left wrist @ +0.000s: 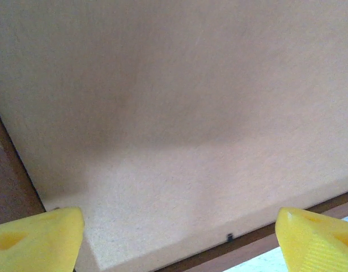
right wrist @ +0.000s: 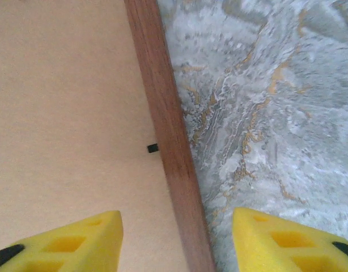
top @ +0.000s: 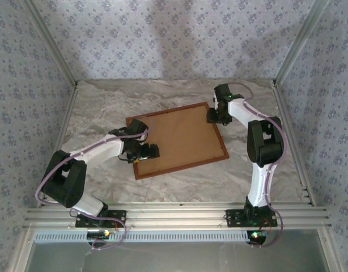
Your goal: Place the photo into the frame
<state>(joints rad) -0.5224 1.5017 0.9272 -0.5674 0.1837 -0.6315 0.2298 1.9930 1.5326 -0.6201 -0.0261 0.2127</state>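
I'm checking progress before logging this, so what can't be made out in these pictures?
- Top view: whether the photo lies under the backing board; the board covers everything inside the frame.
- Right wrist view: the small black tab is too small to tell whether it locks the board.
- Left wrist view: a finger of the left gripper hides the frame's corner.

Obstacles: frame [top: 182, 168] flat on tabletop [top: 100, 107], low. Bare tabletop open on all four sides of it. Near-left corner taken by left claw [top: 142, 155]; far-right rail straddled by right claw [top: 217, 118], fingers spread. Patterned walls [top: 162, 39] close three sides.
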